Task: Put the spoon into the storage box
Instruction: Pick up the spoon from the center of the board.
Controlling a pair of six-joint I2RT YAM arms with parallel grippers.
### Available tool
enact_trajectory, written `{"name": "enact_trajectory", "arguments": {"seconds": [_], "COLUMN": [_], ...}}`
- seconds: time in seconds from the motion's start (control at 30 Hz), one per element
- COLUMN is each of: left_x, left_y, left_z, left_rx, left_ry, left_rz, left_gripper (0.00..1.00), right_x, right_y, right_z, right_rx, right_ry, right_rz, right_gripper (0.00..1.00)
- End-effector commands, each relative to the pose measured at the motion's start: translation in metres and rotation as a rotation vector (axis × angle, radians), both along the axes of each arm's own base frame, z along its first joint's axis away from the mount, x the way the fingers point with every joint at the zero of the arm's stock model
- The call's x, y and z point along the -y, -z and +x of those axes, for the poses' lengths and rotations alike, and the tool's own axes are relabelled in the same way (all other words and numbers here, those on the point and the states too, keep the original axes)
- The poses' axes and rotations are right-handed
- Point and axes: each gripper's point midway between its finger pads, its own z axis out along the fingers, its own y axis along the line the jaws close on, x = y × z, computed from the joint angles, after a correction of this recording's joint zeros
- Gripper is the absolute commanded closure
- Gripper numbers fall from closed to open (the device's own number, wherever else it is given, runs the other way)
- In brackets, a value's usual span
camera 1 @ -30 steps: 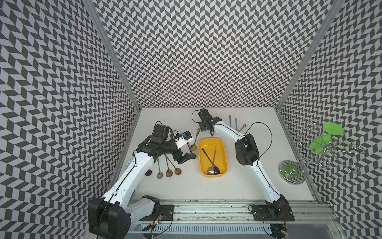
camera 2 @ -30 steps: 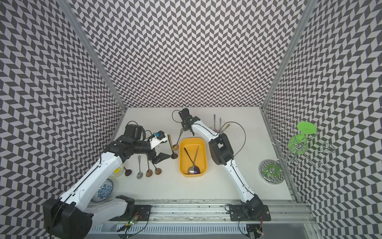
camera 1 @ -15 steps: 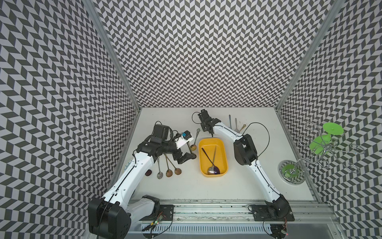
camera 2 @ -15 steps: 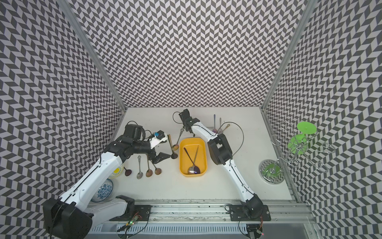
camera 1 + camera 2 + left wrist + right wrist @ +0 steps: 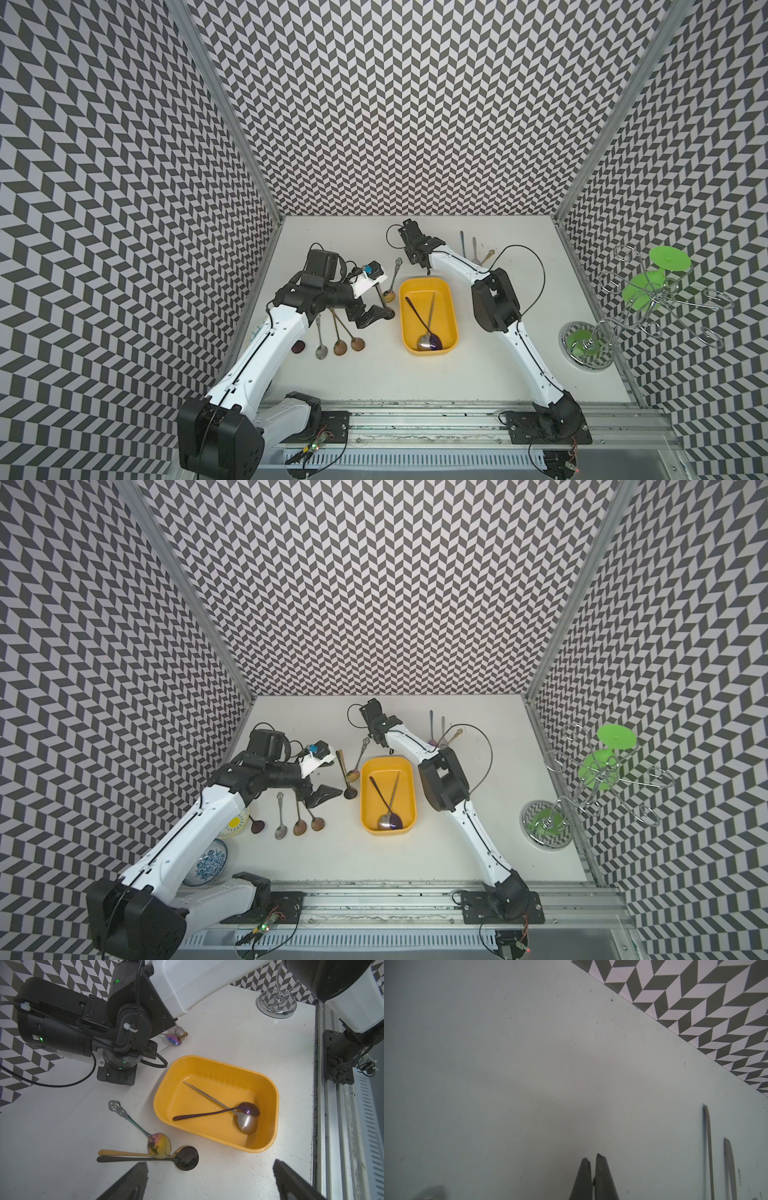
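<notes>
The yellow storage box (image 5: 428, 286) (image 5: 388, 766) (image 5: 166, 1093) lies mid-table with a purple spoon (image 5: 216, 1112) and a silver spoon (image 5: 246, 1123) crossed inside. My right gripper (image 5: 428, 272) (image 5: 391, 752) (image 5: 592, 1159) is shut on nothing, tips pointing down just behind the box's far rim. My left gripper (image 5: 374, 323) (image 5: 209, 1180) hangs wide open and empty to the left of the box. Just beyond its fingertips lie a black spoon (image 5: 187, 1160), a gold spoon (image 5: 124, 1153) and an ornate rainbow spoon (image 5: 159, 1145).
Several more spoons (image 5: 340, 347) lie in a row at front left, and three (image 5: 475, 249) (image 5: 709, 1147) at the back right. A wire rack with green discs (image 5: 640, 299) stands at the right edge. Two bowls (image 5: 212, 862) sit under the left arm.
The right gripper's jaws have closed with nothing between them. The left arm and the spoons have not moved.
</notes>
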Motion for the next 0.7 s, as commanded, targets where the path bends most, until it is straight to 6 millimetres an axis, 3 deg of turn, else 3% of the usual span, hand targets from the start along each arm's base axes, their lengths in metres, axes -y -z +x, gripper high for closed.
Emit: {"name": "enact_trajectory", "arguments": {"seconds": [0.0,0.23,0.43,0.67], "left_x": [0.000,-0.006,-0.010,-0.017], "left_y": [-0.023,-0.026,-0.028,-0.026], "left_z": [0.001,0.006,0.009,0.021], "left_rx": [0.060,0.053,0.014,-0.017], "left_ry": [0.001,-0.042,-0.085,-0.171], "left_rz": [-0.038,-0.054,-0.097,-0.107], "left_gripper": [0.02,0.02,0.02,0.02], "right_x": [-0.022,-0.041,-0.046,-0.039], "right_y": [-0.083,-0.144,-0.200,-0.261], "right_z": [-0.001,-0.026,-0.059,-0.129], "right_rx": [0.112,0.136,0.180,0.317], "right_ry": [-0.068,-0.219,-0.359,-0.611], "right_rz": [0.128,0.273,0.361,0.405], "right_gripper": [1.00,1.00,1.00,1.00]}}
